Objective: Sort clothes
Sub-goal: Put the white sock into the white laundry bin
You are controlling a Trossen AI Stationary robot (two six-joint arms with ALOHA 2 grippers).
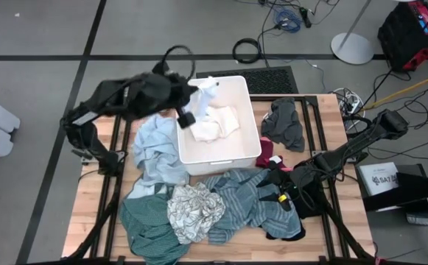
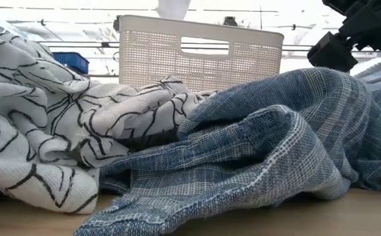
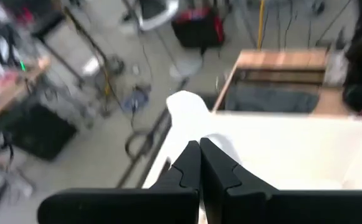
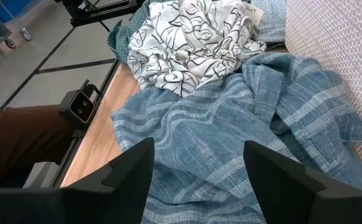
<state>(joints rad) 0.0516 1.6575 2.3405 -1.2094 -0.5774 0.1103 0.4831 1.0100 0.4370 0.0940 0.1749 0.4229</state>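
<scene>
My left gripper (image 1: pixel 197 96) is shut on a white garment (image 1: pixel 208 90), held over the far left corner of the white bin (image 1: pixel 252 118); the low view shows the garment (image 2: pixel 174 8) above the bin. Other white pieces (image 1: pixel 217 125) lie in the bin. My right gripper (image 4: pixel 196 168) hovers open over the blue-grey striped garment (image 1: pixel 247 199), touching nothing. On the table lie a light blue piece (image 1: pixel 155 147), a teal green one (image 1: pixel 151 224), a white line-patterned one (image 1: pixel 195 210), a dark grey one (image 1: pixel 283 125) and a maroon one (image 1: pixel 269 156). My left gripper pinches the white garment between its two shut fingers, by a bunched part (image 3: pixel 193 127) right at the fingertips (image 3: pixel 209 162). The fingers slant downward from the table's left side. The garment is lifted above the bin's rim; how many layers are held, I cannot tell.
The bin stands at the table's far middle, its perforated wall (image 2: pixel 200 62) facing the near edge. A black piece (image 1: pixel 302 202) lies under the right arm. Cables and a red case (image 1: pixel 412 29) lie on the floor beyond the table.
</scene>
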